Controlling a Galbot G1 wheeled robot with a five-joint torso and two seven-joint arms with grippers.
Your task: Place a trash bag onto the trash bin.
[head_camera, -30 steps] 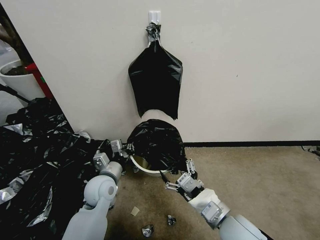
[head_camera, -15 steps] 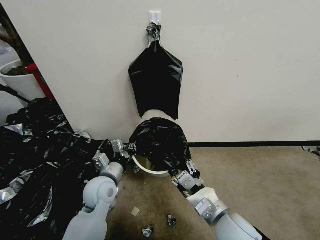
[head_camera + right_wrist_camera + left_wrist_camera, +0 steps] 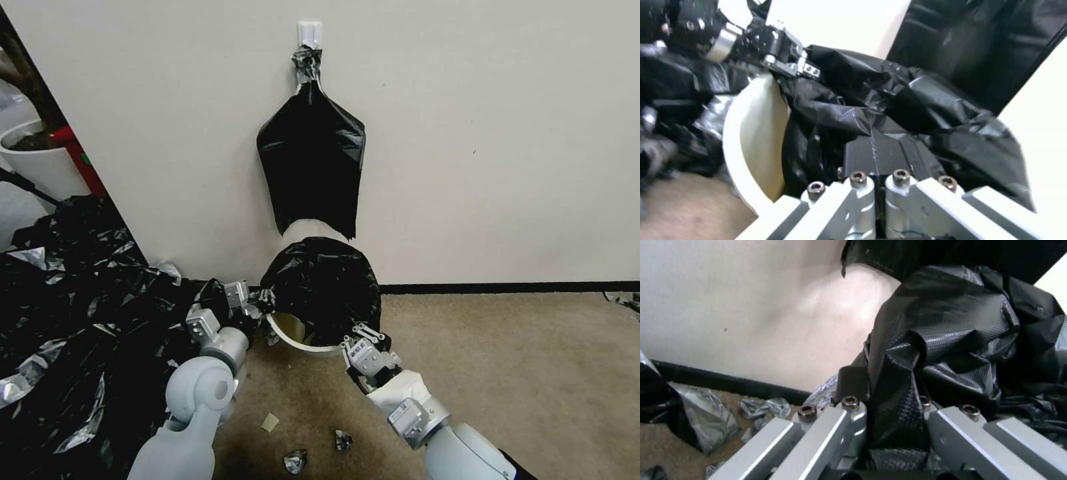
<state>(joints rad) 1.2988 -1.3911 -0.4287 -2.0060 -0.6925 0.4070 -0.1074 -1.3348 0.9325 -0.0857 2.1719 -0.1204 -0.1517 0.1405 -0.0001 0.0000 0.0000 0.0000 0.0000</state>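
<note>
The trash bag [image 3: 323,287], glossy black film, is draped over the far side of the trash bin [image 3: 298,341], whose cream near rim and inner wall still show. My left gripper [image 3: 259,301] is at the bin's left side, shut on a fold of the trash bag [image 3: 951,340]; the film runs between its fingers [image 3: 850,381]. At the bin's near-right rim, my right gripper [image 3: 365,331] is shut on the bag's edge. In the right wrist view its pads [image 3: 873,153] are pressed together against the trash bag [image 3: 907,96], beside the bin's wall [image 3: 756,133].
Another black bag [image 3: 312,167] hangs from a wall hook just above the bin. A broad heap of black-and-silver plastic [image 3: 67,320] covers the floor on the left, with a white plant pot [image 3: 33,160] behind. Small foil wads [image 3: 295,460] lie on the carpet.
My right gripper moved forward and left to the bag's near-right edge and went from open to shut. The bag now bulges wider over the bin. The left arm barely moved.
</note>
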